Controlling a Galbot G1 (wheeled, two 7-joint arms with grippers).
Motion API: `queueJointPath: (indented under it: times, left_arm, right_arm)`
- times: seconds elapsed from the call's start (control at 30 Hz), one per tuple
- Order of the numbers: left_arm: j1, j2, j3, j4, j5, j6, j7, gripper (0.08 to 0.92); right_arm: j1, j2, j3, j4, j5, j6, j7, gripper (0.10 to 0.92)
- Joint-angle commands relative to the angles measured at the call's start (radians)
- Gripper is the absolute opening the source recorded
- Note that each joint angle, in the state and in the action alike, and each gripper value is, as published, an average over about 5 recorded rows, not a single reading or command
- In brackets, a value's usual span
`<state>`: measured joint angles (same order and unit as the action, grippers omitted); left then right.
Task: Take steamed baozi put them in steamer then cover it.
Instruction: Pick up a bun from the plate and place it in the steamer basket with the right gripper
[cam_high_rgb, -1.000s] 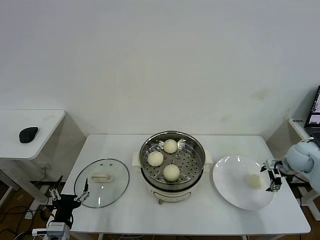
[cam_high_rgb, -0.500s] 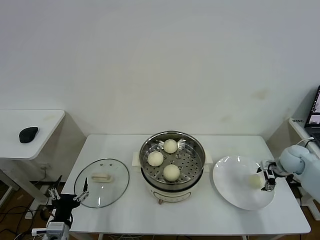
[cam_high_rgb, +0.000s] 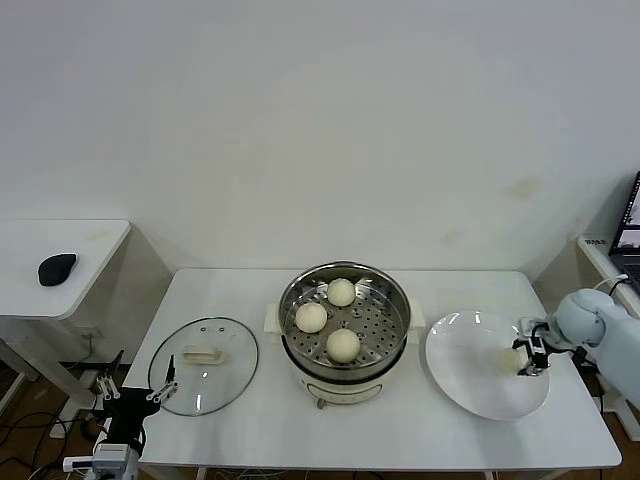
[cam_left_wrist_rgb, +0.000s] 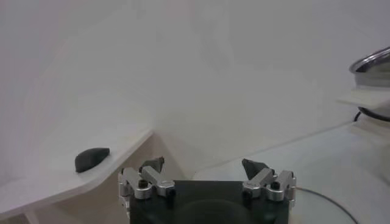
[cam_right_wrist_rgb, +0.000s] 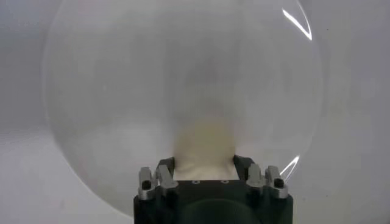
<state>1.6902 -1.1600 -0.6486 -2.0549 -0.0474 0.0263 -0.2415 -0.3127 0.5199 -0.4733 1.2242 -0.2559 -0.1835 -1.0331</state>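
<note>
**A:** Where's your right gripper (cam_high_rgb: 527, 358) at?

**Me:** Low over the plate (cam_high_rgb: 462, 392), near its outer rim. Table edge (cam_high_rgb: 600, 420) is close behind me; toward the steamer (cam_high_rgb: 343, 300) the plate is bare and roomy.

**A:** Got the bun?

**Me:** Yeah, fingers (cam_right_wrist_rgb: 166, 175) pinched in on both sides of the last bun (cam_right_wrist_rgb: 204, 155), which sits on the plate. Pale cream, smooth, soft-looking. Three more buns (cam_high_rgb: 343, 344) sit on the steamer's perforated tray.

**A:** Wrist cam help?

**Me:** It shows the bun wedged between my fingers; the head view barely shows it. The head view shows the lid (cam_high_rgb: 204, 364) flat on the table left of the steamer, and my left gripper (cam_high_rgb: 137, 398), wide open and holding nothing, by the table's near left corner.
</note>
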Motion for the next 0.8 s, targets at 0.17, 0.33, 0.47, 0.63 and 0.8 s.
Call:
queueJointPath:
  times: [0.17,0.33,0.47,0.63,0.8]
  left_arm:
    - [0.004,0.006,-0.011,-0.004,-0.007,-0.003,0.000,0.823]
    - [-0.003,0.005,-0.002,-0.007,-0.006,-0.003,-0.002,0.823]
    - [-0.010,0.006,0.011,-0.007,-0.003,-0.003,-0.002,0.823]
    - [-0.016,0.006,0.022,-0.010,-0.001,-0.002,-0.002,0.823]
    - [-0.023,0.002,0.032,-0.009,0.009,-0.001,-0.003,0.823]
  right_arm:
    - [0.200,-0.107,-0.161,0.144,0.142,-0.077,-0.032,0.586]
    - [0.404,-0.156,-0.289,0.258,0.275,-0.142,-0.036,0.585]
    - [0.630,-0.159,-0.449,0.354,0.385,-0.200,-0.022,0.588]
    - [0.909,-0.099,-0.679,0.432,0.531,-0.285,0.031,0.594]
    - [1.006,0.006,-0.772,0.469,0.657,-0.362,0.094,0.600]
